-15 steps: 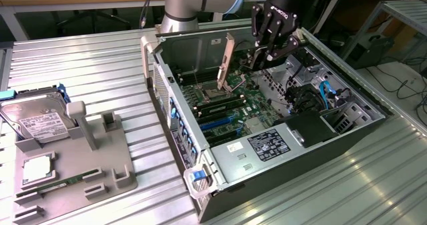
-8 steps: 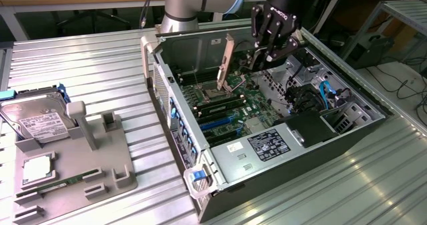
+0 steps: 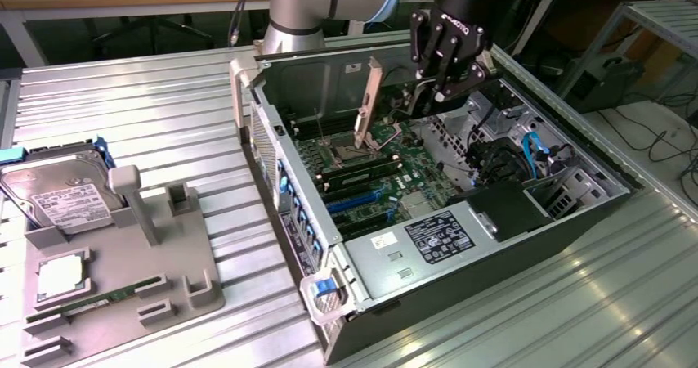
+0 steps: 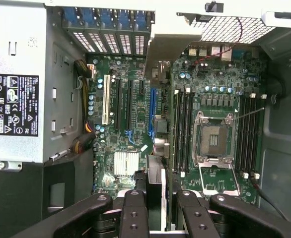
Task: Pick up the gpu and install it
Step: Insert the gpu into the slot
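Pincer (image 3: pixel 436 90) sits above the open computer case (image 3: pixel 567 221), and you have it closed on the gpu (image 3: pixel 369 106), which hangs on edge over the motherboard (image 3: pixel 377 180). In the exterior view the card's pale metal bracket strip stands nearly upright at about 9 o'clock from the black fingers (image 3: pixel 442 49), inside the case near its far wall. From the wrist view you look straight down: the gpu (image 4: pixel 154 191) appears as a thin dark edge clamped between the two finger pairs (image 4: pixel 133 213), just above the expansion slots (image 4: pixel 128 111) and beside the empty CPU socket (image 4: pixel 214 141). Whether the card touches a slot you cannot tell.

Outside the case, at 9 o'clock in the exterior view, a grey parts holder (image 3: pixel 163 262) rests on the ribbed metal surface (image 3: pixel 142 114). It carries a silver hard drive (image 3: pixel 60 196) with a white label, a processor chip (image 3: pixel 62 276) and a narrow green memory stick (image 3: pixel 104 298).
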Available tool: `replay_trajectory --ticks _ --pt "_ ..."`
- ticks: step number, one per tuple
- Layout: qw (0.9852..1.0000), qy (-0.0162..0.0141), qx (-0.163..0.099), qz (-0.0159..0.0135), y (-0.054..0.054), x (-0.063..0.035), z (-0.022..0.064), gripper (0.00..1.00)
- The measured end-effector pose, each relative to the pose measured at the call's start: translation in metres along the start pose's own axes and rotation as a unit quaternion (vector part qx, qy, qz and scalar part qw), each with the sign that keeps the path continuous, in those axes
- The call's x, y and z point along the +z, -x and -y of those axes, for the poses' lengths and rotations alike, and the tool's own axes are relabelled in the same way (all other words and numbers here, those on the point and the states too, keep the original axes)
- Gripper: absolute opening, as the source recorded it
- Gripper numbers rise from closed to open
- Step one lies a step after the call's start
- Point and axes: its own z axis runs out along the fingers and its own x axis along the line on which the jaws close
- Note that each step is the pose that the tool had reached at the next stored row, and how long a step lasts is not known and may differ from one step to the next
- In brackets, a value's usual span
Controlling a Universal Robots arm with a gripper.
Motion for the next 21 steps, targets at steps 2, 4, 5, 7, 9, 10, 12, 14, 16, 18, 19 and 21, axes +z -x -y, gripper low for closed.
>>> replay_trajectory --ticks 2,4,5,7,9,10,12,14,16,18,19,21 --pt "1.0000 0.0000 0.000 0.0000 0.0000 0.0006 0.0000 0.27" --pt "1.0000 0.0000 0.001 0.0000 0.0000 0.0011 0.0000 0.27" --pt "1.0000 0.0000 0.001 0.0000 0.0000 0.0013 0.0000 0.27" --pt "1.0000 0.0000 0.001 0.0000 0.0000 0.0018 0.0001 0.27" --pt "1.0000 0.0000 0.002 0.0001 0.0000 0.0022 0.0001 0.27" --pt "1.0000 0.0000 0.002 0.0000 0.0000 0.0025 0.0001 0.27" --pt "1.0000 0.0000 0.002 0.0001 0.0000 0.0029 0.0001 0.27" --pt "1.0000 0.0000 0.003 0.0001 0.0000 0.0035 0.0001 0.27" --pt "1.0000 0.0000 0.003 0.0001 0.0000 0.0041 0.0001 0.27" --pt "1.0000 0.0000 0.003 0.0001 -0.0001 0.0045 0.0002 0.27" --pt "1.0000 0.0000 0.004 0.0000 -0.0001 0.0047 0.0002 0.27" --pt "1.0000 0.0000 0.004 0.0001 -0.0001 0.0052 0.0002 0.27"
